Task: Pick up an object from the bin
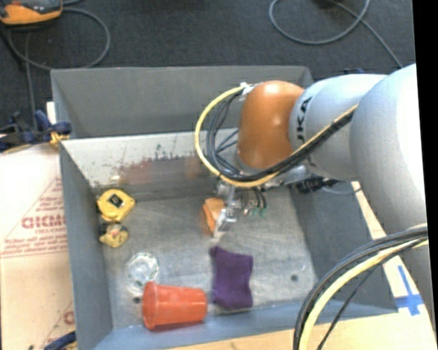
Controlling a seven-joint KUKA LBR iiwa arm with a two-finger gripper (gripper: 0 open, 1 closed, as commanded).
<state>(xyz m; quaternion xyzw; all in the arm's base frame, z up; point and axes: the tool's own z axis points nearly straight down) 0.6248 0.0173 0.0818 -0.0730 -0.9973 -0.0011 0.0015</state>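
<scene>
The gripper (227,216) hangs low over the middle of the bin (180,147), under the arm's orange wrist cover (268,122) and its loop of cables. Whether it is open or closed I cannot tell, since the wrist hides most of it.

Just to its left, touching it or very nearly, lies a small rounded orange lump (210,214) of unclear kind. It is the thing nearest the gripper and so the likely pick, though nothing shows it gripped.

A crumpled purple cloth (232,278) lies on the floor nearer than the gripper. To its left an orange-red cup (174,304) lies on its side against the near wall, with a clear round thing (142,269) just beyond it. A yellow and black toy (115,203) and a smaller yellow toy (112,235) sit by the left wall, well apart from the gripper.

The step in hand looks like lining up on the lump. As things stand the gripper seems set to the lump's right rather than square over it, so a small shift left would help. The gripper should straddle the lump evenly and go down until it is close to the floor. A rounded thing may roll or squirt out of an off-centre squeeze, so close gently and lift straight up. The cloth is near enough to snag if the gripper drifts toward the near side, so keep clear of it.
</scene>
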